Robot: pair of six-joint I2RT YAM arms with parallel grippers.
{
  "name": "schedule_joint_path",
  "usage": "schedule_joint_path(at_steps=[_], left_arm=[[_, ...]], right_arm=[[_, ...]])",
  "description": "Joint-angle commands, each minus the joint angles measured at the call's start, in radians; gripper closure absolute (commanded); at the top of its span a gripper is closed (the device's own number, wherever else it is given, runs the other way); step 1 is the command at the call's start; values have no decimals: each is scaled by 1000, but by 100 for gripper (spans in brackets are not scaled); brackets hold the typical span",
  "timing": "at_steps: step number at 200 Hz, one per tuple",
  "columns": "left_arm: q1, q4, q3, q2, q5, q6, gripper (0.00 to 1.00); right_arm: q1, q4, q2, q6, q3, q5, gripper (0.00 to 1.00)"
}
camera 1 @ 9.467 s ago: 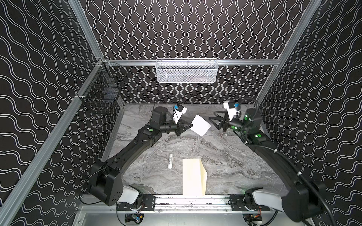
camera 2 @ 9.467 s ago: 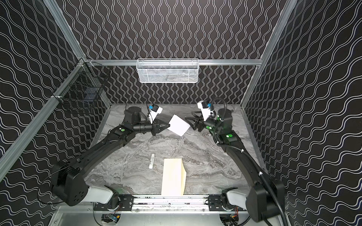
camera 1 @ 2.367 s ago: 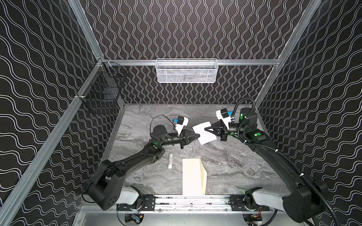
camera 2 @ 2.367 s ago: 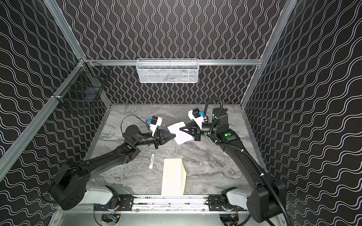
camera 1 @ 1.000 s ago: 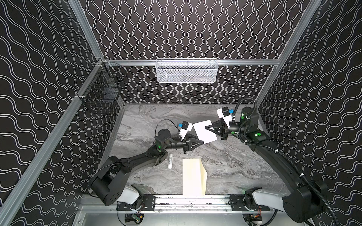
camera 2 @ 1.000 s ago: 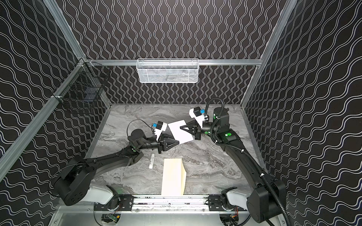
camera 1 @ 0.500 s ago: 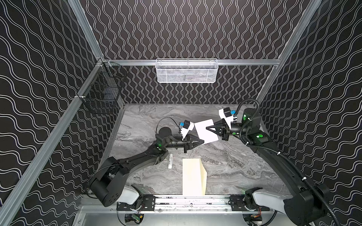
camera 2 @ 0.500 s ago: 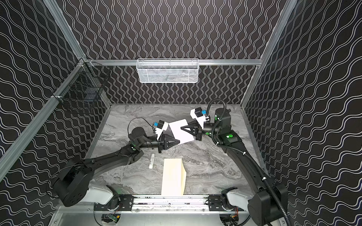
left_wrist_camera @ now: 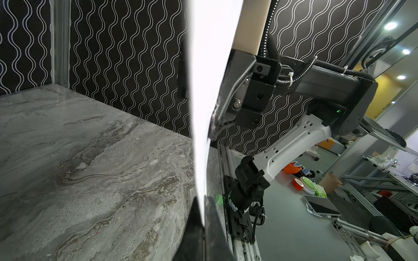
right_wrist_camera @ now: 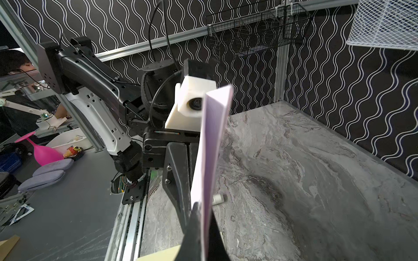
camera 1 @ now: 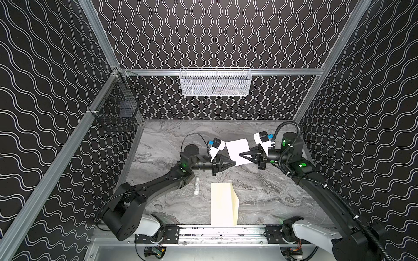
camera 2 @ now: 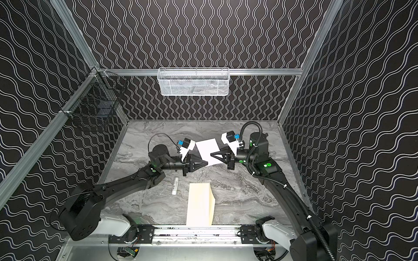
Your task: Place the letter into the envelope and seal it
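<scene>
Since the earlier frames, the left gripper [camera 1: 234,162] has been brought up to the letter [camera 1: 237,148] and closed on its 7 o'clock corner. The right gripper [camera 1: 240,155] is clamped on the 4 o'clock side. The sheet is held in the air, at 12 o'clock from the envelope [camera 1: 222,204], which lies flat at the near edge of the table [camera 1: 271,185]. With two pinches on such thin paper, it could be torn or crumpled if the arms are drawn apart or twisted unevenly.

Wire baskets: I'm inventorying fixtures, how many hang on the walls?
2: a white mesh basket on the back rail, a black wire basket on the left rail. None appears hidden.
</scene>
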Motion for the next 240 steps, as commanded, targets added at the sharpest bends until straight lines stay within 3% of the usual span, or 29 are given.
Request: schedule_joint_path(at_steps=[1, 32, 47, 55, 63, 90, 117, 166, 240], left_arm=[[-1, -59, 18, -18, -37, 37, 98], [0, -255, 33, -97, -176, 132, 42], [1, -355, 34, -139, -309, 162, 25], [0, -402, 32, -159, -415, 159, 9], [1, -439, 31, -176, -511, 141, 5], [8, -614, 102, -176, -687, 129, 1], [15, -819, 216, -109, -746, 116, 1], [22, -949, 313, -1, -733, 92, 1], [31, -1051, 415, 160, -674, 76, 1]], right_arm=[[3, 5, -15, 19, -9, 27, 100], [3, -6, -20, 123, -41, 114, 100], [2, -57, -8, 188, -22, 187, 100], [3, -96, 2, 212, -5, 237, 100], [2, -119, 15, 248, 6, 296, 100], [-32, -143, 75, 355, 13, 392, 100], [-101, -89, 168, 447, -10, 440, 100], [-190, -99, 436, 446, 105, 457, 100], [-202, -223, 814, 388, 372, 460, 100]])
